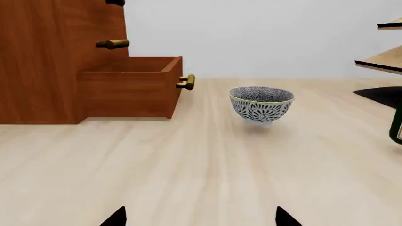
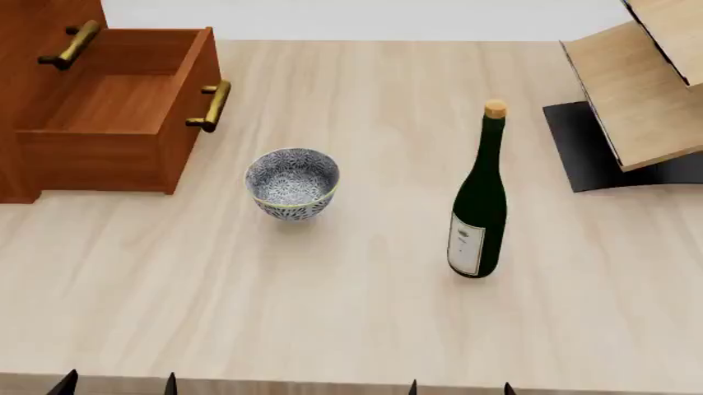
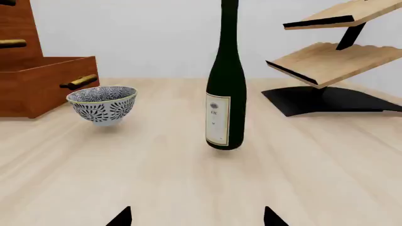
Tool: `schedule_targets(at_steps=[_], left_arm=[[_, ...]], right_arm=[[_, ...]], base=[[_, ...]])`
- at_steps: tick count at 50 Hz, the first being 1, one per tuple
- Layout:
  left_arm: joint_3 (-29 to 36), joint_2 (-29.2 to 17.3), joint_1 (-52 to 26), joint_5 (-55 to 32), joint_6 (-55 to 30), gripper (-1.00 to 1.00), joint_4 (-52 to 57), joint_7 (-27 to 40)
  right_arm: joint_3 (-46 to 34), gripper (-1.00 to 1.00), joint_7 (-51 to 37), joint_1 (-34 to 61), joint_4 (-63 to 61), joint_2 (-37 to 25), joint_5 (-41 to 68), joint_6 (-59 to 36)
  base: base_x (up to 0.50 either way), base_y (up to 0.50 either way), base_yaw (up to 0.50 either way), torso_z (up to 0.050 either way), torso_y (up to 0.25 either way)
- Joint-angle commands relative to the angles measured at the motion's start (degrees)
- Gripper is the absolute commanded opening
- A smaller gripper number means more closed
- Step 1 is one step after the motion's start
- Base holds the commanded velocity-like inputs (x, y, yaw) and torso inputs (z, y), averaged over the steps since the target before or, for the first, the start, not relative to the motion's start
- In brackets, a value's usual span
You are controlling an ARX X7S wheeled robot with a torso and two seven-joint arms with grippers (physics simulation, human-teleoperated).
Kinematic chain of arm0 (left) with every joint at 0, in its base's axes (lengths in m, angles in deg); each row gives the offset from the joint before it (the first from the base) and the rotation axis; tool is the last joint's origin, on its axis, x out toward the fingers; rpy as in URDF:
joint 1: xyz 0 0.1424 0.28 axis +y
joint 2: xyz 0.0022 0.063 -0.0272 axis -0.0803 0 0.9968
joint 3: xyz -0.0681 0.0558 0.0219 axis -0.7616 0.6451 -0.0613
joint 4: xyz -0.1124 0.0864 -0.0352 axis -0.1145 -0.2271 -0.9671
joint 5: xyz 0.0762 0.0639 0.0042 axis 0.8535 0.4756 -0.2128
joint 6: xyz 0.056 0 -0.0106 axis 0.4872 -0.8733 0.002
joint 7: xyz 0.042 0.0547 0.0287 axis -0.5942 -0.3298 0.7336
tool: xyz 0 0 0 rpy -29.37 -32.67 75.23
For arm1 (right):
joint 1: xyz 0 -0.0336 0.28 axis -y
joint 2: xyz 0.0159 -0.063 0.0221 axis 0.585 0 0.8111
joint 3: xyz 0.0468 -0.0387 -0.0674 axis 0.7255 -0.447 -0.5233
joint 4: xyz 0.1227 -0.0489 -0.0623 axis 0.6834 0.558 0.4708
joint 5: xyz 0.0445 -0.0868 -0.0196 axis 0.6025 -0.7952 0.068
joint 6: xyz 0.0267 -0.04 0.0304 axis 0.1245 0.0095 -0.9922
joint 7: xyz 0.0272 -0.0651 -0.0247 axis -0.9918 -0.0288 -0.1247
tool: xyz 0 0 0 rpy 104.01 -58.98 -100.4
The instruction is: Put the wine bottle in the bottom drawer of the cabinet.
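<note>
1. The wine bottle (image 2: 479, 210) is standing upright on the worktop (image 2: 363, 313), right of the bowl (image 2: 292, 182).
2. The bottom drawer (image 2: 115, 103) of the cabinet (image 2: 33, 20) is sitting pulled out.
3. Both grippers' jaws are standing spread, holding nothing.

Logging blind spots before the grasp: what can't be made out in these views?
- Both pincers: only dark fingertips at frame edges; arms unseen.
- Tall dark green glass wine bottle: cork cut off in right wrist view; a sliver in left wrist view.
- Open reddish-brown wooden bottom drawer: floor hidden by its side wall in wrist views.
- White label: print too small.
</note>
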Motion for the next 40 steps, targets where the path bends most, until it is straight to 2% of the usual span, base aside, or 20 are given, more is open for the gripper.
schedule_targets(at_steps=[1,4,32,40], left_arm=[[0.64,-0.57,0.0,-0.56,0.0,1.0,0.0,0.64],[1.09,-1.13,-0.62,-1.23,-2.08,1.0,-0.37,1.84],[5.12,-4.11,-0.31,-3.5,-0.21,1.0,-0.38,5.5],[5.99,-4.72,-0.35,-3.79,-0.01,1.0,-0.34,5.99]], right_arm=[[-0.72,1.0,-0.72,0.0,0.0,-0.54,0.54,0.0],[-1.68,1.0,-1.06,0.27,1.23,-1.23,0.62,0.98],[-6.02,1.0,-4.53,0.33,1.13,-4.37,2.13,1.94],[-6.75,1.0,-5.11,0.16,0.55,-4.9,2.5,1.99]], base=[[0.0,0.0,0.0,0.0,0.0],[0.0,0.0,0.0,0.038,0.0],[0.0,0.0,0.0,0.05,0.0],[0.0,0.11,0.0,0.004,0.0]])
